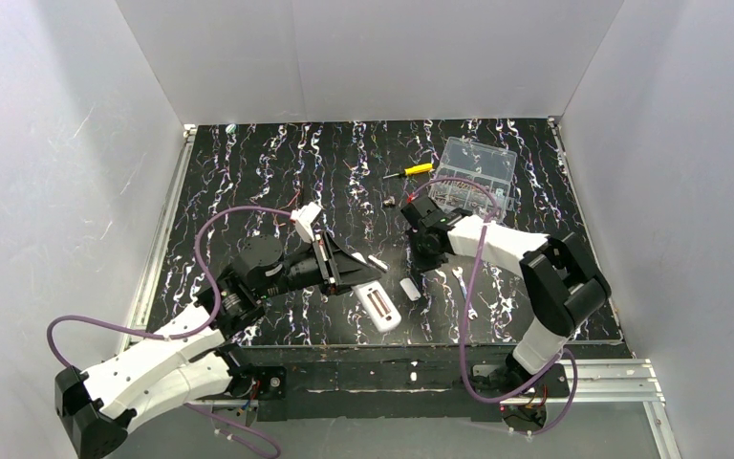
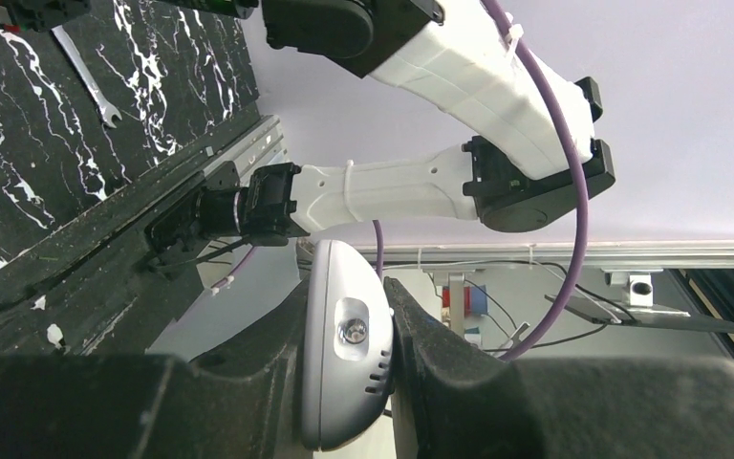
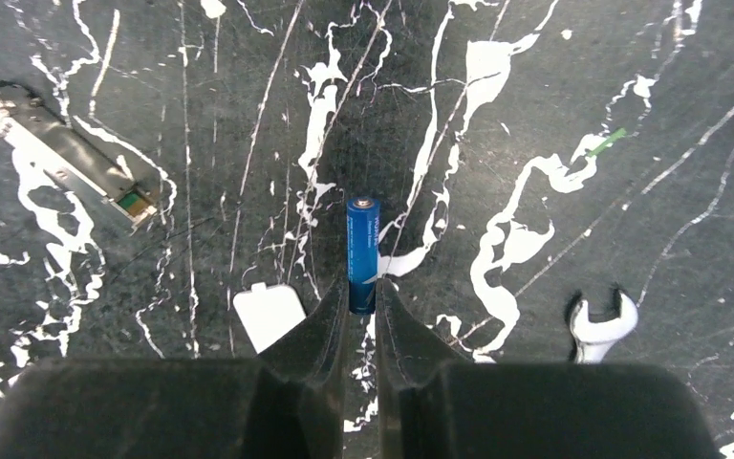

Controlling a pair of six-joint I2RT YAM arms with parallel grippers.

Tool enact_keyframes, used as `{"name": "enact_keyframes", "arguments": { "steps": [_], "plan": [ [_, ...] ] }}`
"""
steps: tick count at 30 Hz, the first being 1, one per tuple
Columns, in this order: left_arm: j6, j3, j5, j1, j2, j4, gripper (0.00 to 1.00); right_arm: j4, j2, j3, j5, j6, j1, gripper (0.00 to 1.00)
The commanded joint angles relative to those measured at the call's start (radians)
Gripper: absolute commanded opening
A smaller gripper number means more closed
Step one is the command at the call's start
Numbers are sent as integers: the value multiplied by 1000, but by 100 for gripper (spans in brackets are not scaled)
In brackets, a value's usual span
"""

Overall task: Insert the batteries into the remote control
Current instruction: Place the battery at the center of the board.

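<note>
Well, the right pincer [image 3: 362, 304] is pinching one blue battery [image 3: 362, 244] by its lower end, most of it poking out past the tips, low over the table [image 3: 535, 96] just right of the remote [image 1: 378, 309]. The left pincer [image 2: 344, 320] is pressed tight on the remote's rounded end. So the pick-up looks done — the loading is not. The remote lies back-up with its bay open, and the loose white cover [image 3: 269, 316] sits right beside the remote; whether a cell is already in the bay I cannot tell. A wrench [image 3: 600, 327] lies further right of the remote. Tiny white print runs along the battery — too small to read; no brand shows.
</note>
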Motion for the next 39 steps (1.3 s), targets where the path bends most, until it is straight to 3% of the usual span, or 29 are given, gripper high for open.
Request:
{"name": "enact_keyframes", "arguments": {
  "steps": [1,7,14,19,31,39],
  "plan": [
    [0,44,32,5,0,74,0,34,42,7,11,-17,1,1],
    [9,46,26,6,-9,55,0,26,73,10,49,-3,0,3],
    [5,38,23,6,-4,69,0,15,79,-10,70,16,1,27],
    [4,38,23,6,-5,70,0,13,86,-13,83,31,1,32],
    [5,37,20,6,-9,65,0,20,131,32,88,61,-2,35],
    [9,31,15,6,-19,61,0,12,149,44,87,60,-3,29]
  ]
}}
